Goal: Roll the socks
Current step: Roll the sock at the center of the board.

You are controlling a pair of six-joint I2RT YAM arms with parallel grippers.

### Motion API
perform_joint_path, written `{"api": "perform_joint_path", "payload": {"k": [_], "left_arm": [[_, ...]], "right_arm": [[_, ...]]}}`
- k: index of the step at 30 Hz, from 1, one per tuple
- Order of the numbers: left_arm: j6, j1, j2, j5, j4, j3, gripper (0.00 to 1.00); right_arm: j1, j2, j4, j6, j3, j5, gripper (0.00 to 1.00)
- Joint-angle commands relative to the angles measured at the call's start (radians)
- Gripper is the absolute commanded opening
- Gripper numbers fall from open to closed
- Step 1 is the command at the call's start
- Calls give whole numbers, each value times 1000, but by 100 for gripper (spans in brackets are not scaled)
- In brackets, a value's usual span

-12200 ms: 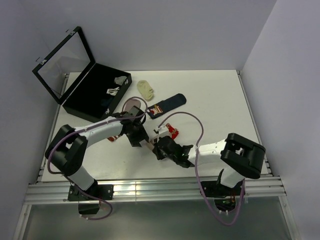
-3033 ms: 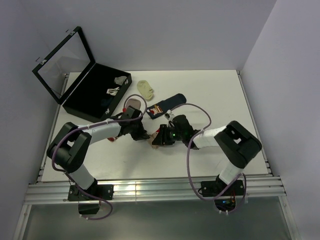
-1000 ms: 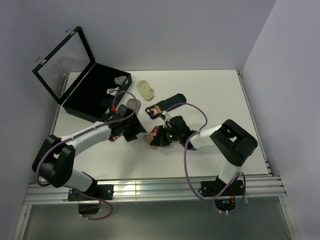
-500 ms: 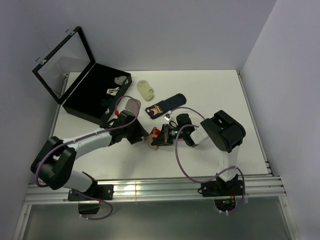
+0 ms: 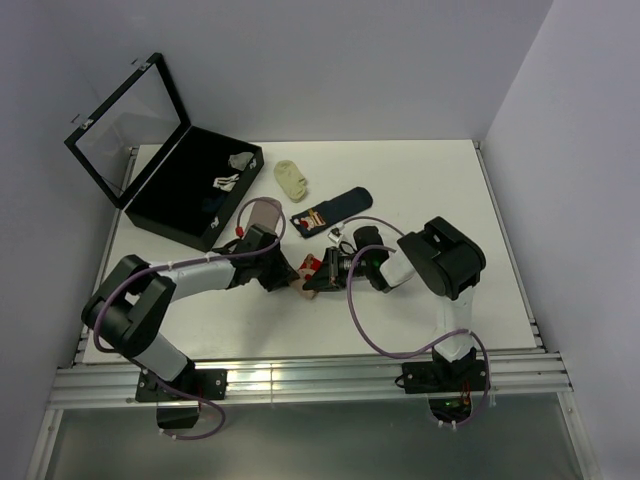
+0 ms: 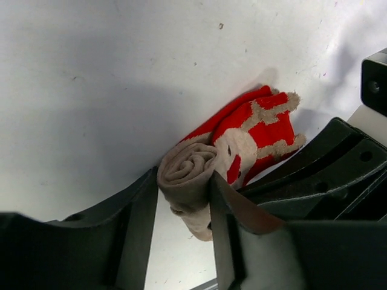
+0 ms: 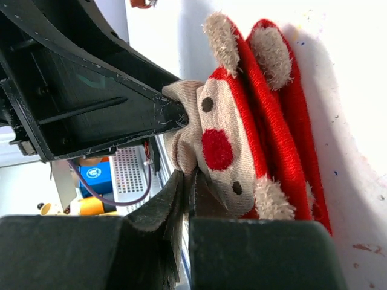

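The beige sock with red toe and heel (image 5: 304,271) lies at the table's middle, partly rolled. In the left wrist view its rolled beige end (image 6: 188,172) sits between my left gripper's (image 6: 184,184) fingers (image 6: 138,223), which are closing on it. My right gripper (image 7: 188,188) meets it from the right and pinches a fold of the same sock (image 7: 227,136). In the top view the left gripper (image 5: 284,270) and the right gripper (image 5: 316,275) touch the sock from both sides. The navy sock (image 5: 336,208) and the dusty-pink sock (image 5: 267,212) lie flat behind them.
An open black case (image 5: 175,205) holding small white-grey items (image 5: 232,170) stands at the back left. A small pale-yellow sock (image 5: 292,178) lies near it. The left gripper's black body (image 7: 91,78) fills the right wrist view's upper left.
My left gripper has stayed at the beige sock and is closing on its rolled end. The right arm's elbow has swung back while its gripper stays at the sock.
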Motion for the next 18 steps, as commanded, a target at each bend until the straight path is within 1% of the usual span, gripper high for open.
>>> {"api": "perform_joint_path", "payload": {"k": [1, 2, 4, 5, 6, 8, 9, 13, 14, 16, 17, 18], "left_arm": [[12, -8, 46, -7, -33, 22, 43], [18, -8, 53, -7, -49, 26, 39], [22, -10, 73, -9, -62, 40, 36], [27, -10, 79, -11, -73, 45, 31], [29, -10, 83, -15, -93, 51, 27], [44, -10, 96, -23, -122, 74, 19], [48, -10, 101, -26, -138, 85, 18], [85, -16, 122, -64, -252, 161, 16], [100, -16, 124, -64, -271, 173, 15], [113, -17, 130, -64, -312, 210, 15], [127, -17, 132, -64, -323, 221, 15], [134, -16, 138, -64, -334, 244, 15]], "right_arm": [[-1, 19, -169, -63, 2, 88, 2], [-1, 9, -190, -92, 7, 102, 4], [2, -30, -270, -128, 25, 139, 7], [3, -44, -296, -161, 30, 152, 9], [6, -57, -348, -180, 36, 165, 14], [17, -105, -399, -233, 53, 217, 19], [23, -125, -445, -252, 58, 240, 25], [66, -256, -575, -361, 84, 376, 35], [92, -281, -638, -379, 91, 452, 36], [123, -349, -692, -425, 110, 549, 42], [141, -372, -739, -439, 114, 649, 43], [184, -410, -763, -451, 128, 716, 46]]}}
